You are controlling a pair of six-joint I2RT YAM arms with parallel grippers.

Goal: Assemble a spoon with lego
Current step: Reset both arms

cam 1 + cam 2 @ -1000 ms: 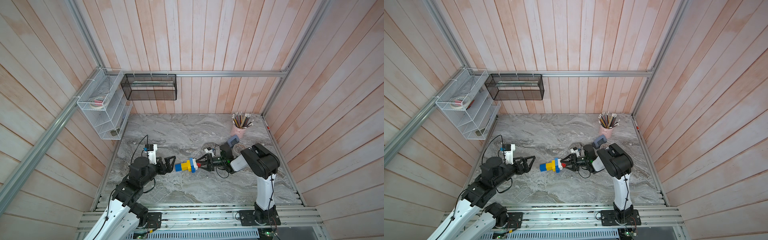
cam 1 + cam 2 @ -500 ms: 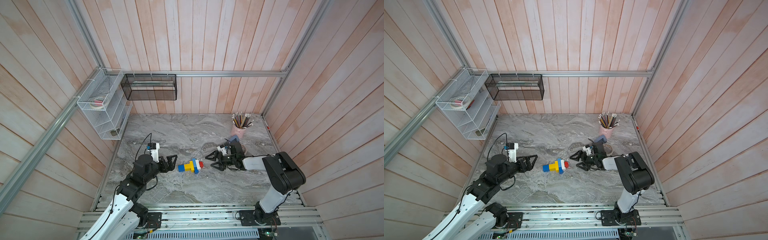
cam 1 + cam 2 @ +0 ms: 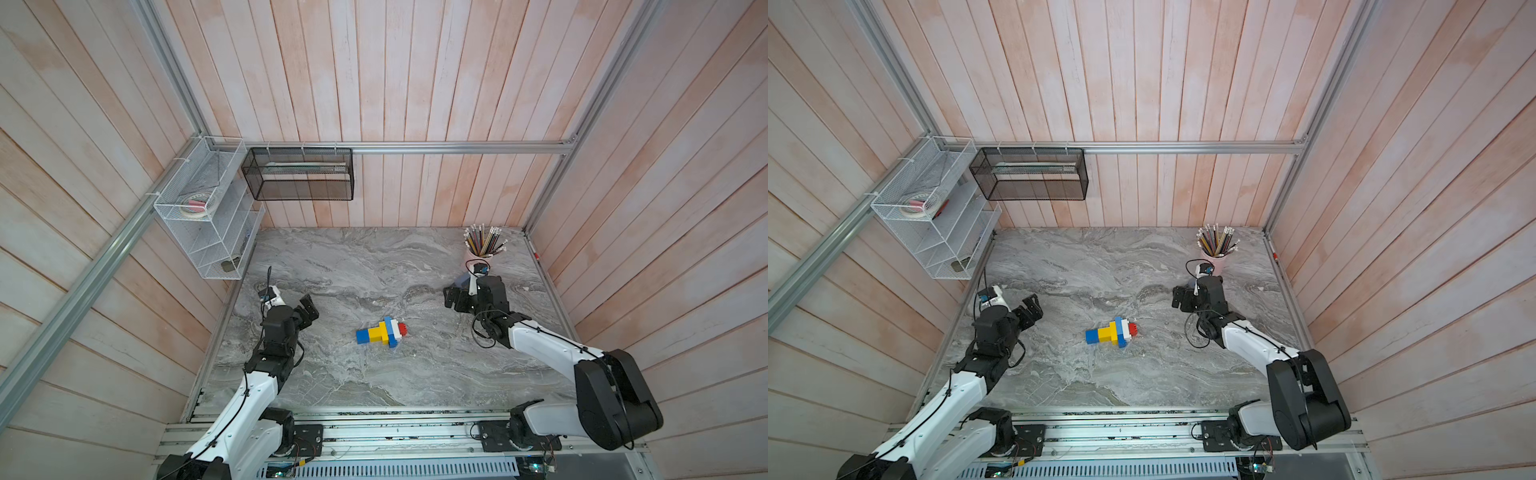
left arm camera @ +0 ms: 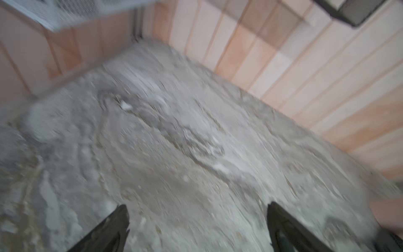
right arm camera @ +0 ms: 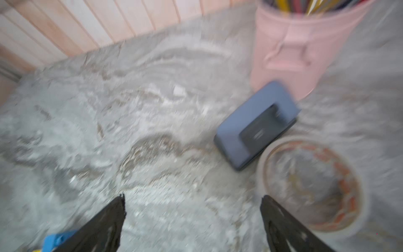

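Observation:
The spoon lies flat on the marble table near its middle, free of both grippers. Its blue-and-yellow stem points left; the wider blue, white and red head points right. My left gripper hovers open well to the spoon's left, and in the blurred left wrist view the left gripper has only bare marble between its fingers. My right gripper stands open to the spoon's right and further back. In the right wrist view the right gripper is empty; a blue brick corner shows beside one finger.
A pink pencil cup stands at the back right, with a grey-blue hole punch and a tape roll just in front of it, close to my right gripper. A white wire shelf and a black mesh basket hang on the walls.
My right gripper opened, let go of the spoon and pulled away to the right and back. The spoon now lies on the table. My left arm drew back to the left.

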